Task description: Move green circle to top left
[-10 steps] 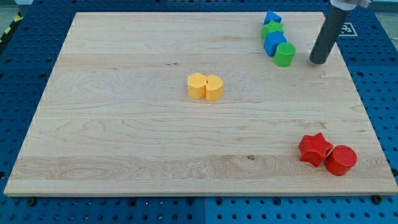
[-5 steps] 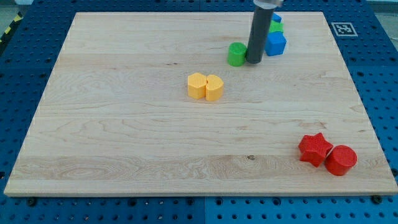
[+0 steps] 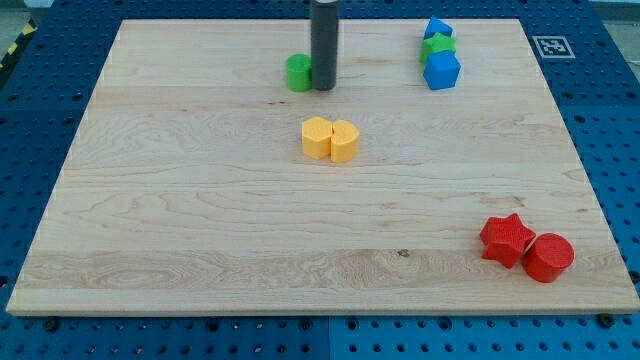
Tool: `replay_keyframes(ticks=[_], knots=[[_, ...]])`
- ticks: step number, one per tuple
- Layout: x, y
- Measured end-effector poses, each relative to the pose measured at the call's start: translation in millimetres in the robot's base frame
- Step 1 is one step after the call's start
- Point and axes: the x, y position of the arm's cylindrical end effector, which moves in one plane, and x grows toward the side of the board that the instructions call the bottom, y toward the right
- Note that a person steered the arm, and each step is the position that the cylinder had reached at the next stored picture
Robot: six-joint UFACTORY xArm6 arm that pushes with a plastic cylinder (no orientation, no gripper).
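Note:
The green circle (image 3: 297, 73) is a short green cylinder lying on the wooden board (image 3: 200, 220), near the view's top and a little left of centre. My tip (image 3: 322, 87) stands right against its right side, touching it. The dark rod rises straight up out of the view's top.
Two yellow blocks (image 3: 330, 140) sit side by side just below my tip. At the top right stand a blue block (image 3: 436, 28), a green block (image 3: 437, 45) and a blue cube (image 3: 442, 71) in a column. A red star (image 3: 507, 239) and a red cylinder (image 3: 548, 257) lie at the bottom right.
My tip has swept left along the top of the board, pushing the green circle from beside the blue and green column to left of centre. The other blocks stay in place.

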Motion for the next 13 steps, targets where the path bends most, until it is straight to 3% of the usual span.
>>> replay_keyframes(ticks=[3, 5, 10, 13], knots=[[-30, -82], [-39, -86], [-123, -61], [-131, -86]])
